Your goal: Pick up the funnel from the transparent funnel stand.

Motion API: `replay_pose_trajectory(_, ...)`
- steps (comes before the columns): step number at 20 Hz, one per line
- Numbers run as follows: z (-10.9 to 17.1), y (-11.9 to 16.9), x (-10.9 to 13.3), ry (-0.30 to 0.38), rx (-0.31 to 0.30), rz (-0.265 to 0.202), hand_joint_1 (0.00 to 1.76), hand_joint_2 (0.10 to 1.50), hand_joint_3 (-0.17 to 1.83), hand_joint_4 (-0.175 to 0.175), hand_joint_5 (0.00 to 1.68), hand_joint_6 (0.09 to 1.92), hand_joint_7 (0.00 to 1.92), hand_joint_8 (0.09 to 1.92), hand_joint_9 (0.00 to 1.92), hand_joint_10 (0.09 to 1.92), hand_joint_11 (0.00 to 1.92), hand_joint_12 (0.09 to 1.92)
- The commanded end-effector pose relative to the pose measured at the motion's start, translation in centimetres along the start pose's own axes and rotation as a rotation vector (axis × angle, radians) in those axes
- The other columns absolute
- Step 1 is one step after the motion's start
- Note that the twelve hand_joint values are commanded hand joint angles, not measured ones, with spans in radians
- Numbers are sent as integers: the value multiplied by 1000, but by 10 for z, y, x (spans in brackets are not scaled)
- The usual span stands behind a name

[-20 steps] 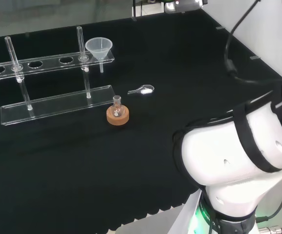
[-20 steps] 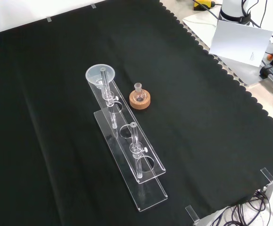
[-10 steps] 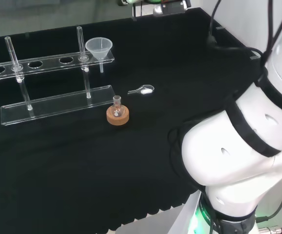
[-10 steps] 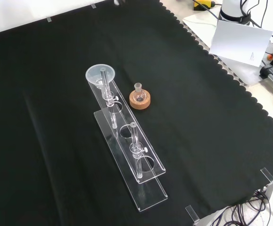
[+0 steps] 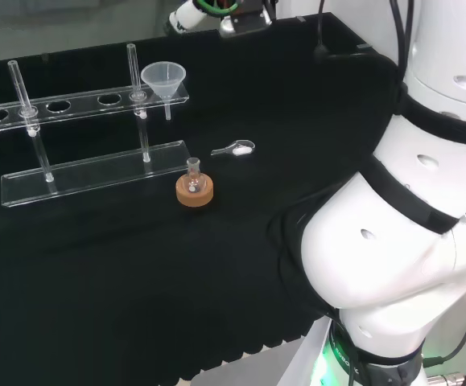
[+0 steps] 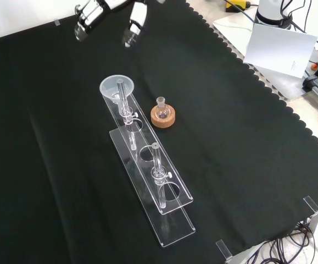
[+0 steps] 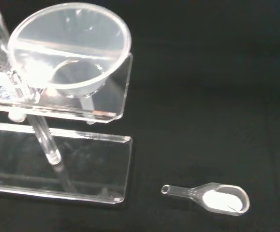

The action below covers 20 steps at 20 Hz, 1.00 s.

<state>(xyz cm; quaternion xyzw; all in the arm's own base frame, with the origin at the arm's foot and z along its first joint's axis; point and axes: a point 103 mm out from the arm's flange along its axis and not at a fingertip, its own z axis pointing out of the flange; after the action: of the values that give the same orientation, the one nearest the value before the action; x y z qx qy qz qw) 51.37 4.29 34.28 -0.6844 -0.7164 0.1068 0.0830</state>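
Well below the open hand (image 6: 110,14), the funnel (image 6: 116,88) sits in its stand (image 6: 167,181)

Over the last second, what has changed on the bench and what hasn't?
The black and white hand has come into the front view from the top, fingers relaxed and holding nothing, above the clear plastic funnel. The funnel still sits in the transparent funnel stand; the small flask on its cork ring and the clear scoop haven't moved.

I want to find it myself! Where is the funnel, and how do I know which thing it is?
Look for the long clear stand on the black cloth. In the head view, the funnel sits in the hole at its right end. It is the wide cone; its neighbours are thin upright rods.
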Motion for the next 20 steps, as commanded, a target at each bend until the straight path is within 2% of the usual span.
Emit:
replay_pose_trajectory(1, 16, 14, 33, -24, 76, -26, 482, 879, 183, 10, 153, 87, 63, 648, 299, 720, 138, 1487)
replay_pose_trajectory(4, 24, 21, 39, -27, 134, -25, 504, 828, 194, 10, 110, 87, 9, 615, 190, 799, 160, 1522)
replay_pose_trajectory(6, 31, 26, 44, -33, 165, -33, 511, 804, 198, 11, 64, 87, 1, 407, 68, 803, 163, 1543)
replay_pose_trajectory(8, 37, 29, 49, -50, 186, -42, 520, 785, 199, 15, 22, 87, 0, 177, 16, 701, 135, 1567)
replay_pose_trajectory(10, 42, 31, 53, -72, 194, -46, 528, 770, 199, 16, 5, 87, 0, 87, 3, 654, 109, 1585)
replay_pose_trajectory(14, 50, 32, 60, -103, 185, -58, 580, 743, 202, 9, 17, 87, 35, 87, 0, 801, 116, 1598)
replay_pose_trajectory(17, 53, 32, 63, -117, 193, -64, 637, 713, 243, 5, 55, 87, 11, 253, 4, 921, 152, 1593)
replay_pose_trajectory(20, 57, 35, 64, -144, 203, -64, 679, 696, 268, 9, 87, 87, 0, 375, 31, 942, 167, 1593)
